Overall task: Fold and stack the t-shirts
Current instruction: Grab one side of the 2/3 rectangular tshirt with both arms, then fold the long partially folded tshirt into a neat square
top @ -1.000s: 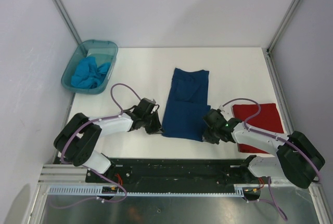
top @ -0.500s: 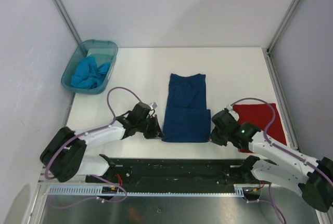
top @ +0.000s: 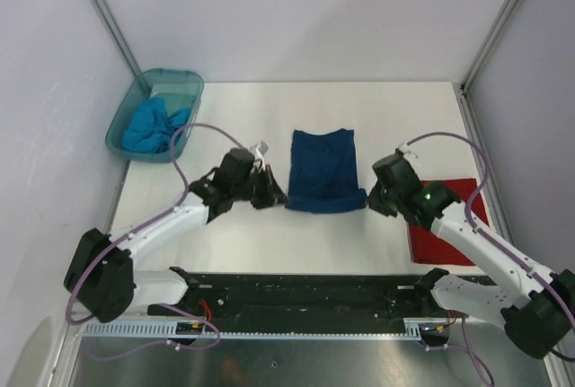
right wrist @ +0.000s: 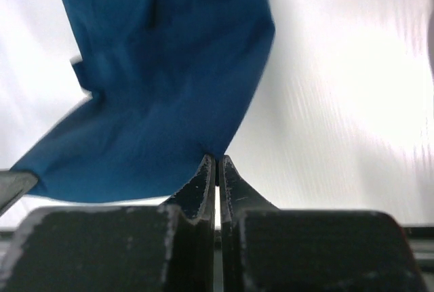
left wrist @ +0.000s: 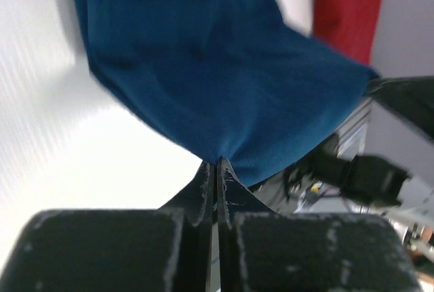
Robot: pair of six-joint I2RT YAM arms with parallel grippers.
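Observation:
The navy blue t-shirt [top: 323, 170] lies mid-table, its near edge lifted off the surface and stretched between both grippers. My left gripper [top: 278, 198] is shut on the shirt's near-left corner [left wrist: 217, 160]. My right gripper [top: 367, 198] is shut on its near-right corner [right wrist: 217, 154]. The navy cloth [right wrist: 163, 68] hangs away from the right fingers over the white table. A folded red t-shirt [top: 446, 216] lies flat at the right, partly under the right arm, and also shows as a red patch [left wrist: 347, 7] in the left wrist view. A crumpled turquoise t-shirt [top: 154, 127] sits in the tub.
The translucent teal plastic tub [top: 185, 86] stands at the back left corner against the wall. A black rail [top: 305, 293] with the arm bases runs along the near edge. Grey walls with metal corner posts close in the white table [top: 404, 118].
Both grippers have lifted the navy shirt's near edge and carried it toward the far side, folding the shirt over itself; it now looks shorter. The right gripper closed fully on its corner.

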